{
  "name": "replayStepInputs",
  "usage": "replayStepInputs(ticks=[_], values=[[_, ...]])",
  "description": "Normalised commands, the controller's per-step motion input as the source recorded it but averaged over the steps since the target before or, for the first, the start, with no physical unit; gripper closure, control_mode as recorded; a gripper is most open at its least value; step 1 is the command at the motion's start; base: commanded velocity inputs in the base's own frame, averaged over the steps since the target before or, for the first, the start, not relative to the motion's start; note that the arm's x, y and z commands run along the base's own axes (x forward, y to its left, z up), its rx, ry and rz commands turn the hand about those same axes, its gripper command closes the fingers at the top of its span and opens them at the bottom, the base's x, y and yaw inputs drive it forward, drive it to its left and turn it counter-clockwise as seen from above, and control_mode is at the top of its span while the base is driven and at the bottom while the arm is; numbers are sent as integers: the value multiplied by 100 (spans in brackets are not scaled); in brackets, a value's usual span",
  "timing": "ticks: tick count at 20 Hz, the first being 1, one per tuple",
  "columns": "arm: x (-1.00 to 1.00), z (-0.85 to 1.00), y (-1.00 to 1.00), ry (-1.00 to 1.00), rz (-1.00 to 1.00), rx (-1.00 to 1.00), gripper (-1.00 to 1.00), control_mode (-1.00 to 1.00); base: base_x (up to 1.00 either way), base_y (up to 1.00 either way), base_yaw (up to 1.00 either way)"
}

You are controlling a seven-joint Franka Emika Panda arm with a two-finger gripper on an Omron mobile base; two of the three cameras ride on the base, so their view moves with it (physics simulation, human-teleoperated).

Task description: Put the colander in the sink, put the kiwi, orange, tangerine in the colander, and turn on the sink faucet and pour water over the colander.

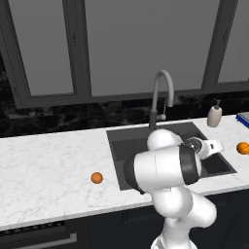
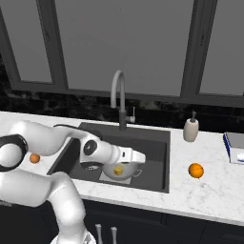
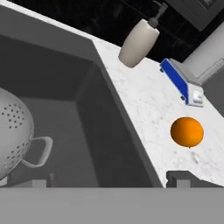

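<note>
Two orange fruits left on the counter [image 2: 143, 200]: one [image 2: 196, 170] right of the sink [image 2: 155, 157], one [image 1: 97, 178] left. Colander [image 2: 121, 170] in the sink, kiwi [image 2: 118, 169] inside. Gripper [image 2: 139, 157] over the basin, fingers spread, empty. Next, probably: reaching right for the nearer fruit.

We see the colander [image 2: 122, 170] in the sink [image 2: 152, 143], kiwi [image 2: 118, 169] inside it. Faucet [image 2: 120, 97] behind the sink; one orange fruit [image 2: 196, 170] on the counter [image 2: 209, 195] to its right, another [image 2: 34, 158] to its left.

arm low, hand [image 3: 111, 179] spread wide
</note>
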Motion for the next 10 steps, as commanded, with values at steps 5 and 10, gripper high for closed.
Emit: replayStepInputs(ticks=[5,10], values=[[0,100,-54,51,-18,20,-100,-100,0,0,0],[0,100,-58,47,-13,24,-100,-100,0,0,0]])
